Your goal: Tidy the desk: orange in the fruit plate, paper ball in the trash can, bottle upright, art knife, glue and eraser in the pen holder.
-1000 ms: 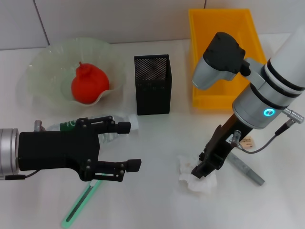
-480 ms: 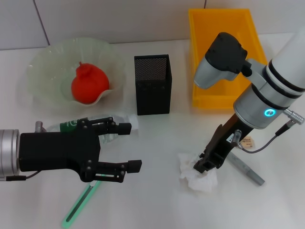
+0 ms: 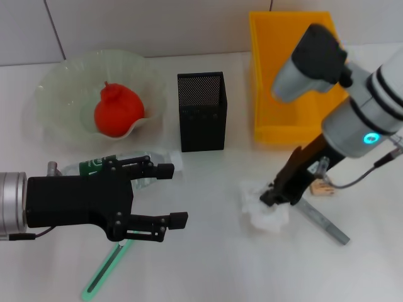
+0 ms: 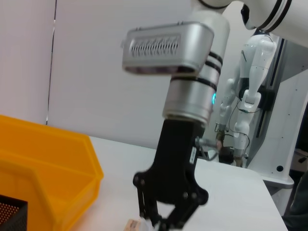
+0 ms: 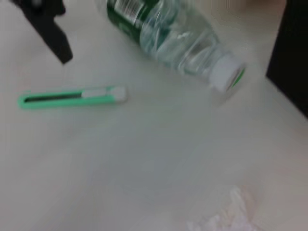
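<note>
Orange [image 3: 118, 112] sits in the plate [image 3: 56, 88] at the counter's far left: done. Bottle [image 3: 135, 165] lies flat and knife [image 3: 106, 267] rests by the near edge, both beside the left tool [image 3: 169, 194], fingers apart and empty. Holder [image 3: 201, 111] awaits its items. Right tool [image 3: 272, 197] is clamped on the paper ball [image 3: 263, 204], short of the bin [image 3: 293, 75] at the far right.

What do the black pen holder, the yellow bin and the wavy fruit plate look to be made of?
The black square pen holder looks like perforated metal mesh with a matte finish: fine dots cover its walls. The yellow rectangular bin appears to be smooth moulded plastic with a slight sheen. The pale green wavy-edged fruit plate looks translucent, either glass or plastic; the look leaves that open.
</note>
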{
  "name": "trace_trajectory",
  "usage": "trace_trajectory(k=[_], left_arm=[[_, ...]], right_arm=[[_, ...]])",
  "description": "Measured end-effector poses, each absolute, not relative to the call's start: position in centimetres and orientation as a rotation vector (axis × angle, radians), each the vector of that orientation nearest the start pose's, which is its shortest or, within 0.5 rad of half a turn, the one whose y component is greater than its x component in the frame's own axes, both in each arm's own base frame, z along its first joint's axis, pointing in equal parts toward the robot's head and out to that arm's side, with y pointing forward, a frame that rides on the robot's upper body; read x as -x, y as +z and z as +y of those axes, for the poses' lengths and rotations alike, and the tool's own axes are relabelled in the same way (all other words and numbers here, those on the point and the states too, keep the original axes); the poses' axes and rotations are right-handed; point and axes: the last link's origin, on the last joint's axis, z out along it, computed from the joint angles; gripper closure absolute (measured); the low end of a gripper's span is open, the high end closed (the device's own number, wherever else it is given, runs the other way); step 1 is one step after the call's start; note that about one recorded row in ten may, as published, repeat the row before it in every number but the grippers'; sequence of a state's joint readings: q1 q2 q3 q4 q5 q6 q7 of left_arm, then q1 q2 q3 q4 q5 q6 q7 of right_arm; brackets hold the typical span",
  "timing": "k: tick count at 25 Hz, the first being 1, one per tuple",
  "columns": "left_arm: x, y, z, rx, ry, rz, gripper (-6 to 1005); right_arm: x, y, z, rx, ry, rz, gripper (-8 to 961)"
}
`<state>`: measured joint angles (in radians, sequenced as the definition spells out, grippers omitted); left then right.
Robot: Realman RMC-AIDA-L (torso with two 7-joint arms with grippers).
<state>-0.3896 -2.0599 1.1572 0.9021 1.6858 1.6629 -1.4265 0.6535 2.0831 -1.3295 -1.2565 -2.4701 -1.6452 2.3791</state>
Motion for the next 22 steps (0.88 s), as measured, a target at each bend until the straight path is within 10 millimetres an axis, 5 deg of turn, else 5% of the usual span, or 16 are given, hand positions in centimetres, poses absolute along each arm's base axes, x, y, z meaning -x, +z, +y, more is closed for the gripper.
trace_trajectory(k=[12,22], left_arm=[[21.6,-0.7,29.3,2.983,-0.804,-0.319,181],[21.5,-0.7,29.4,2.984,-0.804,-0.320,184]], right_arm=[[-15.0,4.2,35.3,2.712,-0.222,0.740,874],[-15.9,7.9,36.1,2.555,-0.082,0.744,874]])
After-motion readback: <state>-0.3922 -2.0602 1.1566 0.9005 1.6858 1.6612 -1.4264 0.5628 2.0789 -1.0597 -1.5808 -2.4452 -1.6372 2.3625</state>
